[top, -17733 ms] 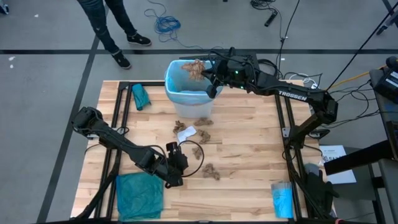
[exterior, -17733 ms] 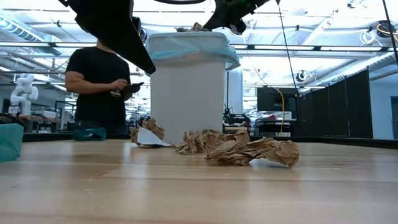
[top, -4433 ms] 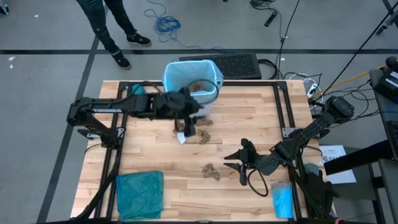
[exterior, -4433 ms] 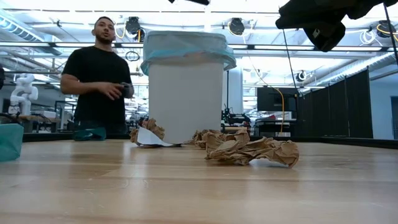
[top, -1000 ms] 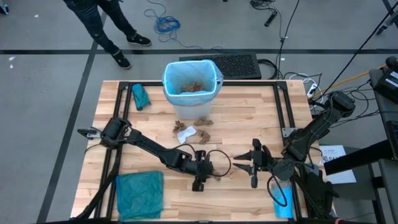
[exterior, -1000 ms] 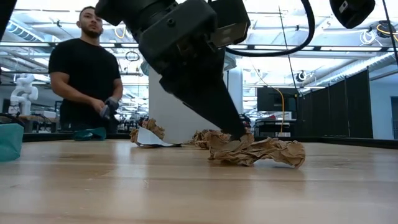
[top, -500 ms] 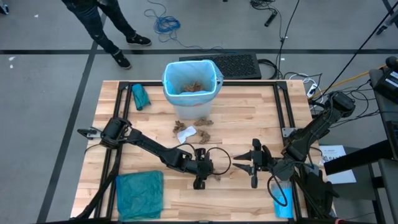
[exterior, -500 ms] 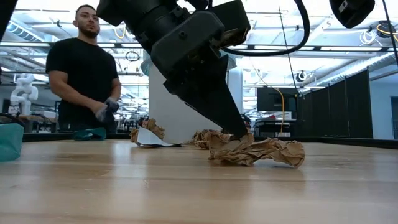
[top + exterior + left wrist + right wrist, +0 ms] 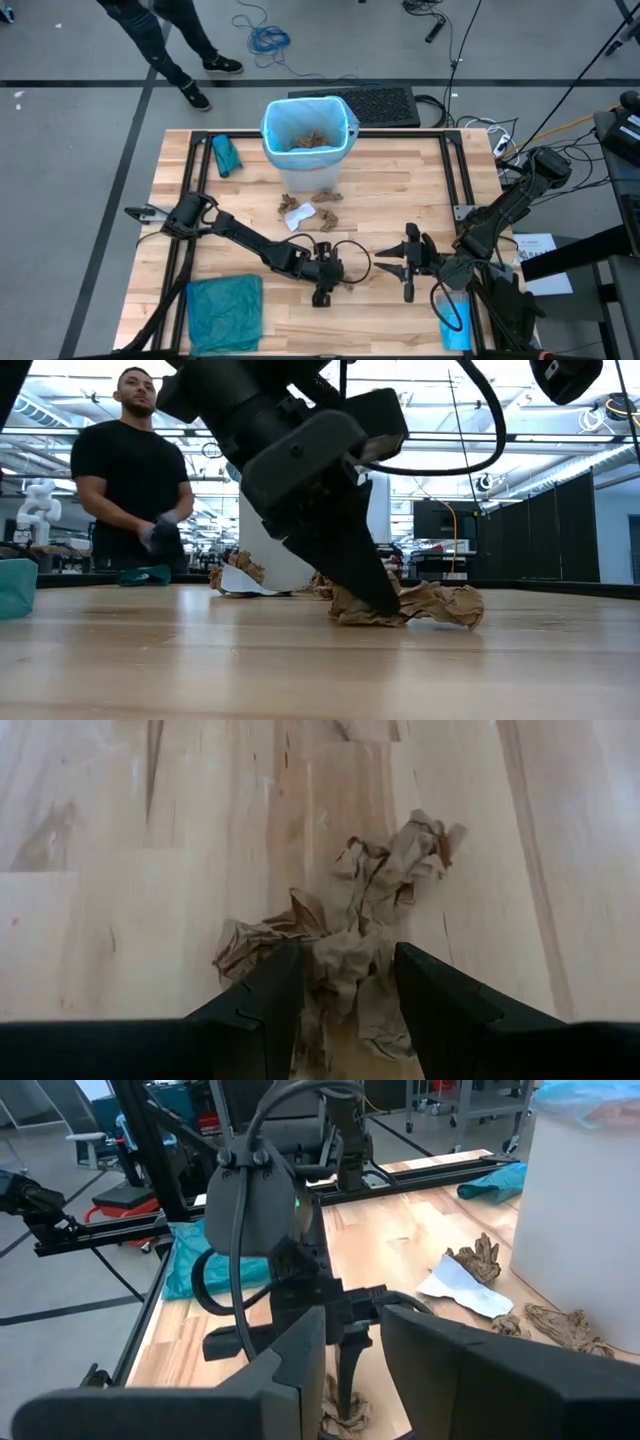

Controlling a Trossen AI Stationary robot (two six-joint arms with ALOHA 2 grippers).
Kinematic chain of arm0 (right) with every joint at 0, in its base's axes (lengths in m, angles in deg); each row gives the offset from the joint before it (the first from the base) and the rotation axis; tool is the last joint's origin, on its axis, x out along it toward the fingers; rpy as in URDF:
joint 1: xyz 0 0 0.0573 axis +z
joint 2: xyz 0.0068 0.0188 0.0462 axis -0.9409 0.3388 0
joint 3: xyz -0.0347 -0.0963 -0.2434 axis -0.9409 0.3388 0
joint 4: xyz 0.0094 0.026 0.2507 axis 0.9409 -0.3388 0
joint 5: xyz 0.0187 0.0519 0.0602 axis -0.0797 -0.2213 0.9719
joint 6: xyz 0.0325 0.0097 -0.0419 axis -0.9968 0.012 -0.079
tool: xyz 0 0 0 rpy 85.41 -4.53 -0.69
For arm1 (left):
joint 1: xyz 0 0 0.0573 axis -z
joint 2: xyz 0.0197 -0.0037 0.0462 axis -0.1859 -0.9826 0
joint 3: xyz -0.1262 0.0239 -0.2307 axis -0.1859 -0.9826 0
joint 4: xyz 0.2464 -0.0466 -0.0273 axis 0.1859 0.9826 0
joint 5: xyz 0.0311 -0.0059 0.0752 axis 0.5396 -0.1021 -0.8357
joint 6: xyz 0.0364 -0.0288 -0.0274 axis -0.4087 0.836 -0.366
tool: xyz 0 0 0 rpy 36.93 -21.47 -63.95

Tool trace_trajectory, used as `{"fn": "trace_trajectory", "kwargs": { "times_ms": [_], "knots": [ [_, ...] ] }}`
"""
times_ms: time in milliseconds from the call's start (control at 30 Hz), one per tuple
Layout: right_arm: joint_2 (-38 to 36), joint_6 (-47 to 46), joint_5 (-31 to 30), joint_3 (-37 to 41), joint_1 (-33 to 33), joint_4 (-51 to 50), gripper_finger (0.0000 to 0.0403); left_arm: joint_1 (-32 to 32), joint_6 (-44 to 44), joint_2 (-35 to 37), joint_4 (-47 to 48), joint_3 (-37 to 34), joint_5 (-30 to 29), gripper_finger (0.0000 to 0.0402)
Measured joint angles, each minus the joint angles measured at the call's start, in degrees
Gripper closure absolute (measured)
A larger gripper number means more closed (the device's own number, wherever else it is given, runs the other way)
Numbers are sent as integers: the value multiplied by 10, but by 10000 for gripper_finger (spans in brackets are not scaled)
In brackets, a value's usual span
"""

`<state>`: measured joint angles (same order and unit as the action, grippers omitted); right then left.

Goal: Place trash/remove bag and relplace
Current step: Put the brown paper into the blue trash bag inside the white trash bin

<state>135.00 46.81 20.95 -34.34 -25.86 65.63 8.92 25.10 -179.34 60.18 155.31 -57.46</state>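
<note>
A crumpled brown paper scrap lies on the wooden table near its middle. My left gripper is open and slants down over the scrap's near end, one finger on each side. My right gripper hovers just right of it with a narrow gap and nothing between its fingers. The white bin stands at the far edge, lined with the light blue bag, with brown trash inside. More scraps and a white piece lie in front of the bin. My left gripper's open fingers straddle the near end of the scrap, slanting down from the table's left. The paper fills the gap between them, and one fingertip is down in its folds. The scrap lies on the table.
A teal-green bag lies at the near left and a smaller teal bundle at the far left. A bright blue roll sits at the near right. A person stands beyond the far edge.
My left gripper has sunk a little onto the brown scrap, its fingertip now down at table level in the paper. The scrap's top has been pressed flatter there. My right gripper has moved away from the bin and lower.
</note>
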Motion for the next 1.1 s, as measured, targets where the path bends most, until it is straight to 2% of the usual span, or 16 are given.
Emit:
{"fn": "trace_trajectory", "kwargs": {
  "times_ms": [233,500,633,833,1100],
  "knots": [
    [0,3,0,0,0,0,310,-1,0,0,-4,0,-1,242],
    [0,5,0,0,0,0,310,-1,9,0,-5,0,-48,247],
    [0,4,0,0,0,0,310,-1,20,0,-4,0,-48,282],
    [0,4,0,0,0,0,310,-1,20,2,0,0,-45,384],
    [0,4,0,0,0,-1,310,5,16,74,75,12,-56,398]
  ]
}}
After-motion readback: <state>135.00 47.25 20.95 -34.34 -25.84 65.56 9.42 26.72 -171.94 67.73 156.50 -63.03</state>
